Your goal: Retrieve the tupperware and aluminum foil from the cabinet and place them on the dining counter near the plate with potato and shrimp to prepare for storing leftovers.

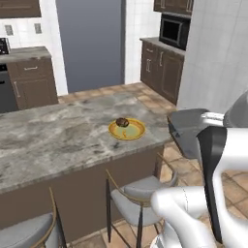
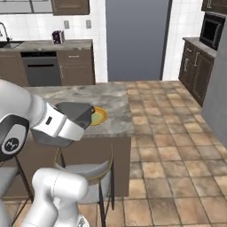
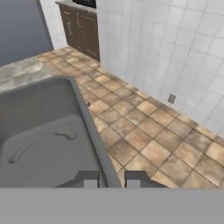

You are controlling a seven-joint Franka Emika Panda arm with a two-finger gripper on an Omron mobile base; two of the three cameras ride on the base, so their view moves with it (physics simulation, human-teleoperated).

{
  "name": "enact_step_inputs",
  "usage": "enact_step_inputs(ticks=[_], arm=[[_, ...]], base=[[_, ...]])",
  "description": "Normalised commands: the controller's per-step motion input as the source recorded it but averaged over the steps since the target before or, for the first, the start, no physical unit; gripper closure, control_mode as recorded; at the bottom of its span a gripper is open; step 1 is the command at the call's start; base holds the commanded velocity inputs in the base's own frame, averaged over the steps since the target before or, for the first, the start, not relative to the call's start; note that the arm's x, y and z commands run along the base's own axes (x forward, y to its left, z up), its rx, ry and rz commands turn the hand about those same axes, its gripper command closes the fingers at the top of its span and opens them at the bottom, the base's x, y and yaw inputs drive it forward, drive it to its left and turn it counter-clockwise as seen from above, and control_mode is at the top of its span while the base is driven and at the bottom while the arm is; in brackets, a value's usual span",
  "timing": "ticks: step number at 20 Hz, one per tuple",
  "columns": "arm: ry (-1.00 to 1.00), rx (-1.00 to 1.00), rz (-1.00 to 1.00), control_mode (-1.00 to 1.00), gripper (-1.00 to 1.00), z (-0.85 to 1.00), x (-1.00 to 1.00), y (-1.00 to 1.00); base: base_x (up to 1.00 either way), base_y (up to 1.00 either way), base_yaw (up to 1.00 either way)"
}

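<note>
My gripper (image 3: 111,180) is shut on the rim of the grey tupperware (image 3: 43,135), one fingertip inside the wall and one outside. The tupperware (image 1: 186,127) hangs in the air in front of the dining counter's near side, higher than its top. On that counter stands the yellow plate (image 1: 133,131) with the dark potato (image 1: 122,122) on it, a short way beyond the tub. In the right base view the tupperware (image 2: 73,111) partly covers the plate (image 2: 100,116). The shrimp is too small to make out. The aluminum foil is out of view.
Grey stools (image 1: 140,193) stand along the counter's near side, one of them (image 2: 88,173) right under the tub. A white tiled wall (image 3: 175,52) rises to the right over tiled floor (image 2: 168,133). Brown base cabinets and a microwave (image 1: 173,30) line the far wall.
</note>
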Motion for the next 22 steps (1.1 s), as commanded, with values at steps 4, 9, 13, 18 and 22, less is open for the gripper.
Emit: enact_step_inputs(ticks=[4, 9, 13, 18, 22], arm=[[0.0, 0.0, 0.0, 1.0, 1.0, 0.0, 0.0, 0.0], [0.0, 0.0, 0.17, -1.0, 1.0, -0.09, 0.4, 0.16], [0.0, -0.04, 0.25, -1.0, 1.0, -0.18, 0.93, 0.48], [0.0, -0.03, 0.14, -1.0, 1.0, -0.15, 0.92, 0.44], [0.0, 0.0, 0.0, -1.0, 1.0, -0.08, 0.81, 0.19]], base=[[0.86, 0.0, 0.64], [0.58, 0.06, 0.33], [0.0, 0.0, 0.0], [0.0, 0.0, 0.0], [0.0, 0.0, 0.0]])
